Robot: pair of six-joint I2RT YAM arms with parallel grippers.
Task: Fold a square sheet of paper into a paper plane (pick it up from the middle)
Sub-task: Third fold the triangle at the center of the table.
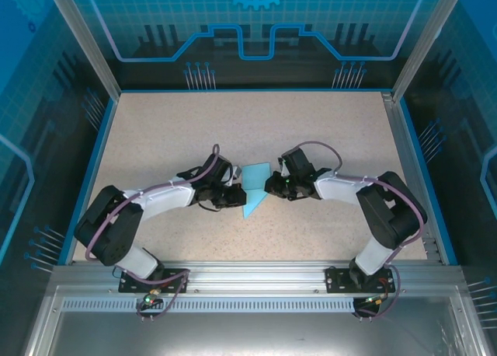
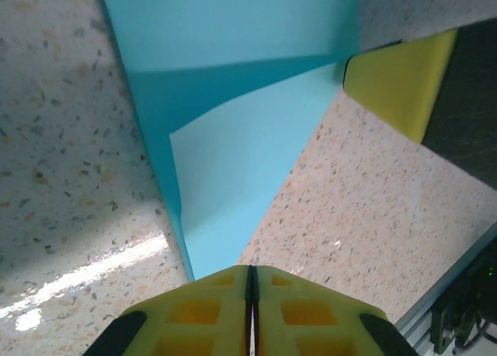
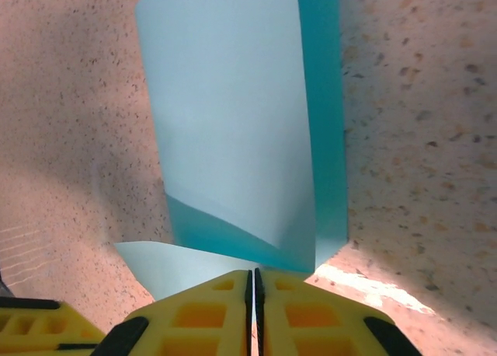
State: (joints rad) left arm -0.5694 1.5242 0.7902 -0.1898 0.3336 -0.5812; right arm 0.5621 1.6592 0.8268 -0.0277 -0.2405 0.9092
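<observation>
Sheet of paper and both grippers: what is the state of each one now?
sheet of paper: partly folded, lying on the table, one flap raised.
left gripper: shut, tips at the sheet's narrow end.
right gripper: shut, tips at the sheet's edge.

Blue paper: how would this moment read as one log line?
paper: partly folded, on table | left gripper: shut, at its tip | right gripper: shut, at its edge

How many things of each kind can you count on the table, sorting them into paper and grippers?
paper: 1
grippers: 2 (left gripper, right gripper)
Total: 3
</observation>
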